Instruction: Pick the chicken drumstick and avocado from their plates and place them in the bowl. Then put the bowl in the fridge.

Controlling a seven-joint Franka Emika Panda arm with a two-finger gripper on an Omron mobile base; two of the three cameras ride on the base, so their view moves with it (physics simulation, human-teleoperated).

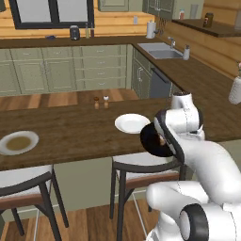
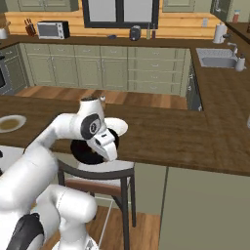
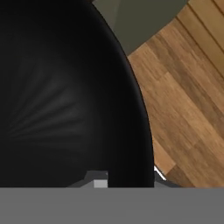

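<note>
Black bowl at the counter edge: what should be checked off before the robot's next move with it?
1. Claw gripping the rim of the glossy black round bowl: ok, with one tip inside and one outside the rim.
2. Drumstick and avocado in the bowl: cannot tell, since the part of the inside that shows is dark.
3. Plain white round plate free of food: ok.
4. Pale grey round plate with the brownish centre free of food: ok, nothing lumpy lies on it.
5. Bowl lifted off the brown wooden counter: cannot tell. It sits at the near edge, with floor visible beyond its rim.
</note>
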